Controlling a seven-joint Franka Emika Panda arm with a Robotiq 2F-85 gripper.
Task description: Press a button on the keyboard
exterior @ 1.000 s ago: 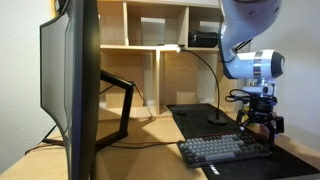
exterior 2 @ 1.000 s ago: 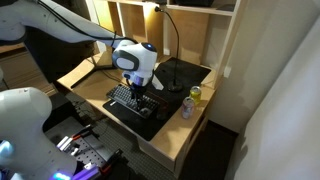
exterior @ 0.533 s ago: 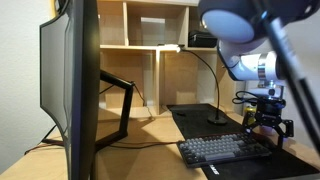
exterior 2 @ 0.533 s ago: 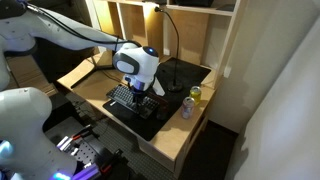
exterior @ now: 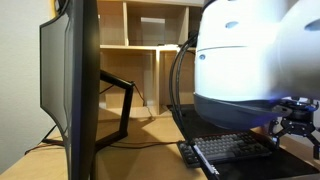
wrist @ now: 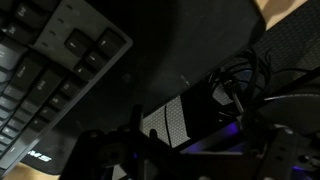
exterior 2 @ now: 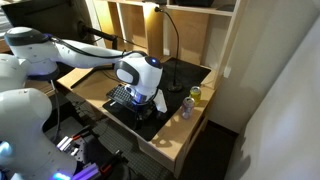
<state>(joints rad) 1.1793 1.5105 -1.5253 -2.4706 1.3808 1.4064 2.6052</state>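
Gripper (exterior: 296, 118) near keyboard (exterior: 235, 150), seemingly over mat (wrist: 190, 50); keyboard print illegible.

Keyboard (exterior: 228, 150) partly behind arm (exterior: 250, 60), apparently

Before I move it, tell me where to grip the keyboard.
Grip the keyboard at a short end, tipped up first, jaws closing top to bottom across the case. It lies flat on the desk mat, so nothing slips underneath until then, and its long, low shape probably suits no other hold.
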